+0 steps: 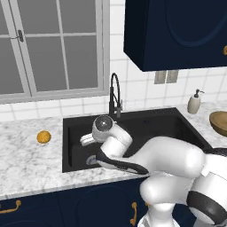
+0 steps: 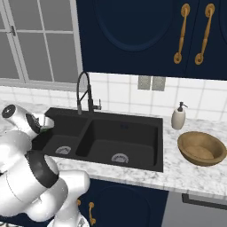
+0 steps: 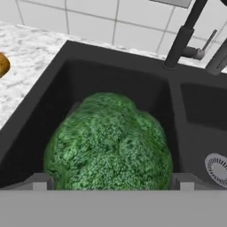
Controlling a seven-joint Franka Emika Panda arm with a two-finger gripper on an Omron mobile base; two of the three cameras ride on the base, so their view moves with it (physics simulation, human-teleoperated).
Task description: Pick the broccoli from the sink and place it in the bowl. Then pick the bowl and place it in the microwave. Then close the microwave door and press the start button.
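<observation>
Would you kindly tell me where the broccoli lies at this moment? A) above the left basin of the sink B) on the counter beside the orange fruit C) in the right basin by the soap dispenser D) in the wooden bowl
A: in the hand view the broccoli is held up above the sink's left basin, between the gripper's tips.

White tiled wall [image 2: 115, 95] behind a marble tabletop [image 1: 26, 155], a grey-framed window [image 1: 48, 48] at left, navy cabinets [image 2: 133, 35] with brass handles [image 2: 181, 33] above
</observation>
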